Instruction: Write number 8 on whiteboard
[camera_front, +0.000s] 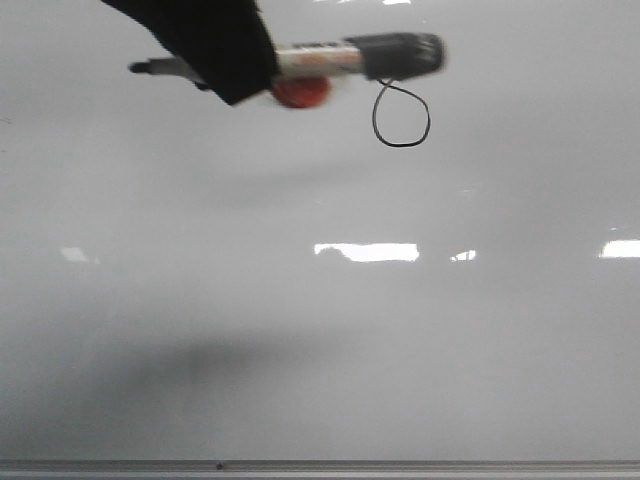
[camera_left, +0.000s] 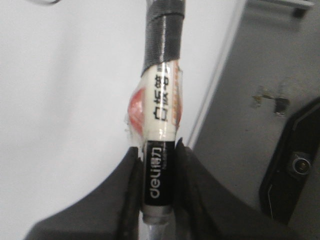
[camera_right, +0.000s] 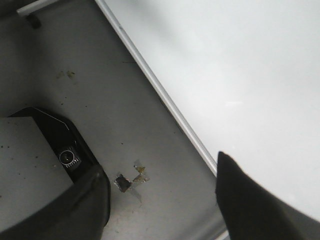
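The left pincer (camera_left: 159, 165) is clamped on a marker (camera_front: 300, 62) lying sideways across the whiteboard (camera_front: 320, 350). The number 8 (camera_front: 400, 115) sits just below the marker's taped end, its upper loop unclosed. The right pincer (camera_right: 160, 200) is spread, empty, beside the board's edge.

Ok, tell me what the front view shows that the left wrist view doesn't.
Only the front view shows more than a bit of the number 8 drawn on the board, its upper loop partly behind the marker, and the bright reflections. Only the left wrist view shows the printed label and the grey floor beside the board. Both show the left gripper clamped on the marker over the whiteboard.
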